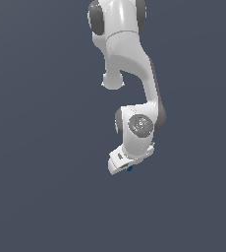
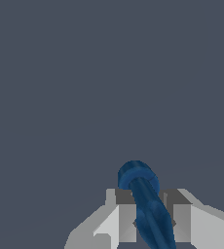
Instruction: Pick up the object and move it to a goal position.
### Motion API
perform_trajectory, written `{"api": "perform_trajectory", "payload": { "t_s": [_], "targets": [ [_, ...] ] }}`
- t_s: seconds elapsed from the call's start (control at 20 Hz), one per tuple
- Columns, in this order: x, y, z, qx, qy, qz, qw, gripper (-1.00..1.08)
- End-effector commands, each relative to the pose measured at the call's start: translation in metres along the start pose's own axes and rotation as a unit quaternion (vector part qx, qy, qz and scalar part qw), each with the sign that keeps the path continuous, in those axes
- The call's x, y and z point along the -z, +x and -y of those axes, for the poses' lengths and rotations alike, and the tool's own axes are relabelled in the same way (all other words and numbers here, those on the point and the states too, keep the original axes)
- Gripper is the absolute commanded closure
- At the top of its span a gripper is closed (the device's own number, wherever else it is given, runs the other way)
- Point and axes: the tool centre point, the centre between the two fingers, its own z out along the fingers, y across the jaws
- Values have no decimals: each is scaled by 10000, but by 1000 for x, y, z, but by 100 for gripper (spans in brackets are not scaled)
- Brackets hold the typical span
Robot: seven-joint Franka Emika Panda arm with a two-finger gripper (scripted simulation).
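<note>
The object (image 2: pixel 145 202) is a dark blue peg-like piece with a rounded end, and in the wrist view it lies between the two grey fingers, which press on it from both sides. My gripper (image 2: pixel 150 219) is shut on it. In the exterior view only a small blue tip of the object (image 1: pixel 129 169) peeks out beneath the white hand, where my gripper (image 1: pixel 122 166) hangs at the end of the arm. The fingers themselves are hidden by the hand in that view.
A plain dark grey-blue surface (image 1: pixel 46 197) fills both views. The white arm (image 1: pixel 129 64) comes down from the upper middle of the exterior view.
</note>
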Motion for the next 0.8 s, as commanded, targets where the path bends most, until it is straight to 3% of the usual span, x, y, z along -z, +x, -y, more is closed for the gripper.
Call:
{"api": "perform_trajectory", "payload": {
  "t_s": [0.0, 0.3, 0.75],
  "targets": [
    [8, -5, -7, -5, -4, -5, 10000, 108],
    [41, -26, -33, -5, -4, -5, 10000, 108],
    [118, -76, -96, -5, -4, -5, 10000, 108]
  ]
}}
